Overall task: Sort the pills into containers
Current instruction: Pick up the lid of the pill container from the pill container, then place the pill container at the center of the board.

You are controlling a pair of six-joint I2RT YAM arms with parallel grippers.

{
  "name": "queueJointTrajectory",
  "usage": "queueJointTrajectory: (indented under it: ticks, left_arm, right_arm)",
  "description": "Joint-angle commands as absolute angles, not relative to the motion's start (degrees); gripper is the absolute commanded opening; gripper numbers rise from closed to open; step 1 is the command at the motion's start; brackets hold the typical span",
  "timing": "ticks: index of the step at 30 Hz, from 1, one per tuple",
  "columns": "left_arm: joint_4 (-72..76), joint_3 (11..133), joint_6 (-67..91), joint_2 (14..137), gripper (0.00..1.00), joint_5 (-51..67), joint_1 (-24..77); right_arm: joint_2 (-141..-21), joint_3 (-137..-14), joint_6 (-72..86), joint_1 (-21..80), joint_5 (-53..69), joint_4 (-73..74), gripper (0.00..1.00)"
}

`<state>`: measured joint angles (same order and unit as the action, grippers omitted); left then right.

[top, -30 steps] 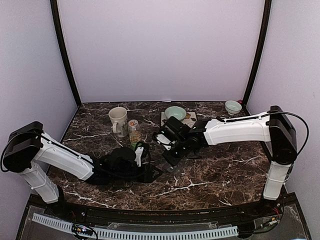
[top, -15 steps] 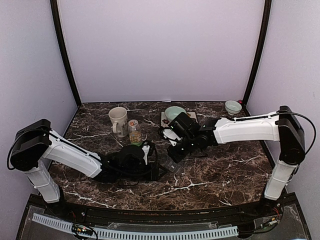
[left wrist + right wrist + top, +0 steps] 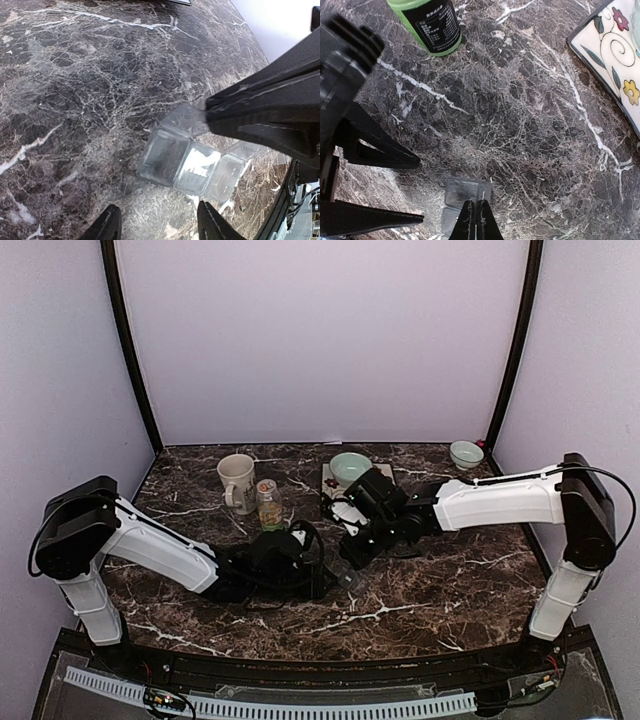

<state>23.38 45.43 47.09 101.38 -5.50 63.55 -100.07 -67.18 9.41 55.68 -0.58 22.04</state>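
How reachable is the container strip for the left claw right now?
Probably yes. The left claw is open, and the container strip lies just ahead of its fingers with only bare tabletop between. The right claw, shut, meets one raised lid from the other side, crowding that end.

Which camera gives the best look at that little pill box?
Left wrist: the pill box shows all three compartments. Right wrist catches only one end; the top view, just a faint sliver.

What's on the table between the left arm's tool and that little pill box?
Nothing: the left wrist view shows only bare marble tabletop between the left tool and the containers.
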Motion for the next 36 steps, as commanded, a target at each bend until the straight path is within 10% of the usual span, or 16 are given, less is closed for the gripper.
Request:
queueJointTrajectory:
  ticks: [1,36]
  left_arm:
    - [21.1,47.3,48.2,101.8,0.55,-8.5,63.7]
    - [22.3,46.5,53.0,102.0,0.55,-13.1,63.8]
  right_arm:
    - [-97.0,-66.4,10.2,54.3,2.0,18.6,0.02]
    - [-97.0,-61.7,12.2,48.7,25.3,9.5,0.02]
